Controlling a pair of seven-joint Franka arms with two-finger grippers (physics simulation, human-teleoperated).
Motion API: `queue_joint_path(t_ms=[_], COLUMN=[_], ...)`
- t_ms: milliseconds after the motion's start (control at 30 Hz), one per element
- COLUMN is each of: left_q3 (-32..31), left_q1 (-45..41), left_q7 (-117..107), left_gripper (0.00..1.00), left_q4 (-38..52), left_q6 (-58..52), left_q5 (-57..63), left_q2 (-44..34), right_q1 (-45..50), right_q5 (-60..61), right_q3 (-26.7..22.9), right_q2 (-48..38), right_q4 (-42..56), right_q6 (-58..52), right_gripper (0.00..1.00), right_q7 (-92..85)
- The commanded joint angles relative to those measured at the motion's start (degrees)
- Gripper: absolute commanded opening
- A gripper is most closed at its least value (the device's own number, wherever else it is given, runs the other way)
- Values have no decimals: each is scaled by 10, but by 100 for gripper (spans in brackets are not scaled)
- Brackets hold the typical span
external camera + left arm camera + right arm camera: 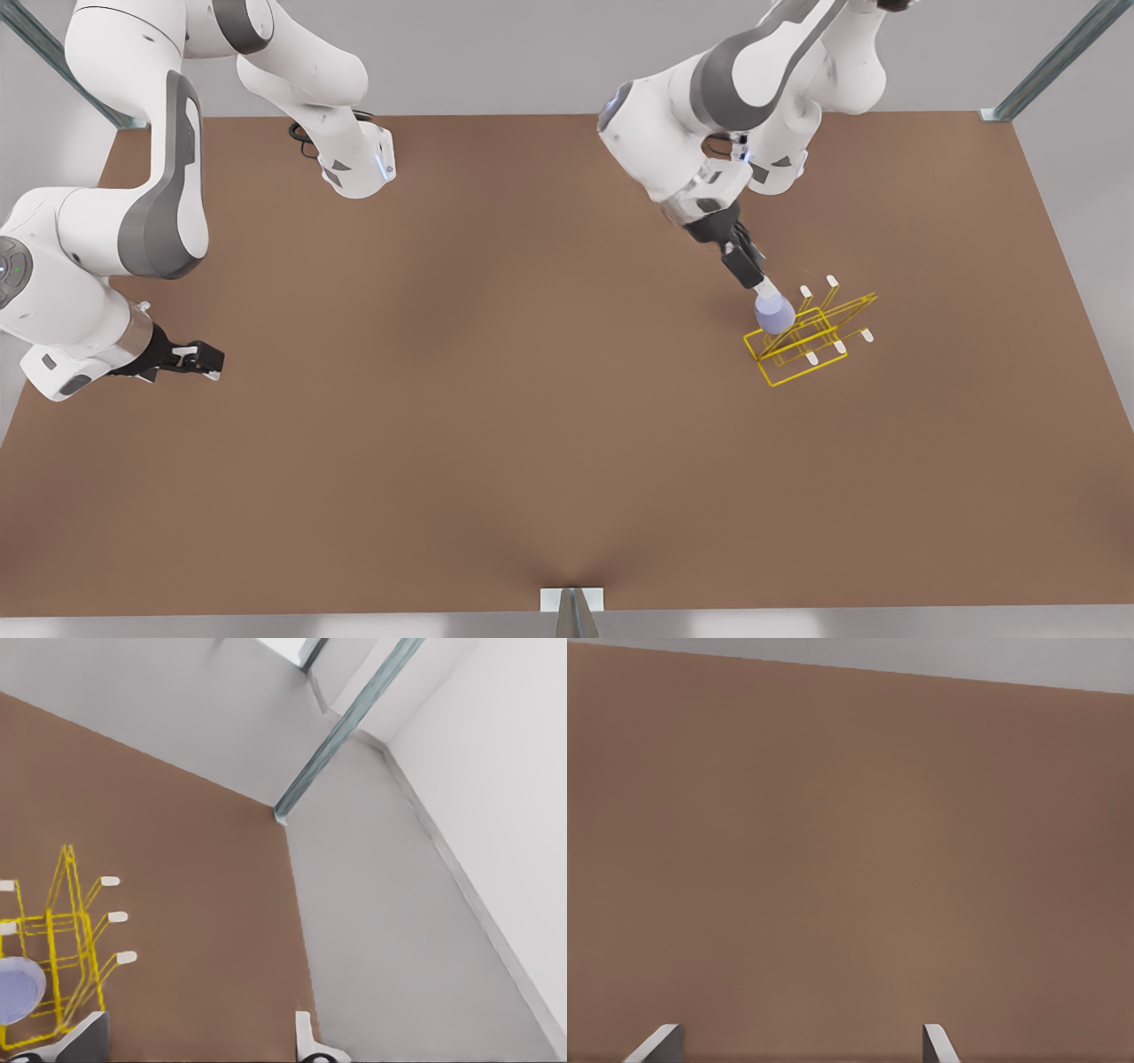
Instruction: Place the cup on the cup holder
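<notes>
Cup: small pale lavender-blue tapered cup [774, 313] sat over yellow thin-wire cup holder [811, 341], at its front-view-left end.
Left gripper [767, 291]: fingers spread, released, just beside cup.
Right gripper [211, 358]: fingers apart, waited above brown counter [496, 372].

Simulated lab: bare brown table [496, 399], grey walls, metal posts [1054, 62].

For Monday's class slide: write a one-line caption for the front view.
Left tool at the cup over the yellow cup holder; right tool waits apart, above the brown table.
</notes>
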Motion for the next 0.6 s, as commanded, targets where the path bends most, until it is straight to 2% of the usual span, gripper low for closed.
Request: queue_joint_path(t_ms=[0,33,67,100,133,167,200,233,333,567], left_q3=[64,86,85,87,91,91,83,80,74,74], left_q1=[60,125,174,235,247,269,268,268,263,263], left_q7=[533,680,820,1057,1305,1452,1486,1502,1468,1458], left_gripper=[100,100,100,100,100,100,100,100,100,100], left_q4=[129,150,155,155,158,155,117,4,50,56], left_q6=[-56,-54,-60,-91,-98,-100,-71,31,49,49], left_q5=[-344,-466,-522,-576,-579,-587,-512,-502,-484,-493], left_q2=[45,48,45,47,69,82,59,-6,44,50], right_q1=[0,-1,0,0,0,0,0,0,0,2], right_q5=[0,0,0,0,0,0,0,0,1,0], right_q3=[0,0,0,0,0,0,0,0,0,1], right_q2=[-1,-1,-1,-1,-1,-1,-1,-1,-1,-5], right_q4=[0,-1,-1,-1,0,1,1,1,-1,-11], right_q6=[0,0,-1,-1,-1,3,3,3,3,1], right_gripper=[100,100,100,100,100,100,100,100,100,100], right_q7=[-2,1,3,3,3,3,4,4,6,7])
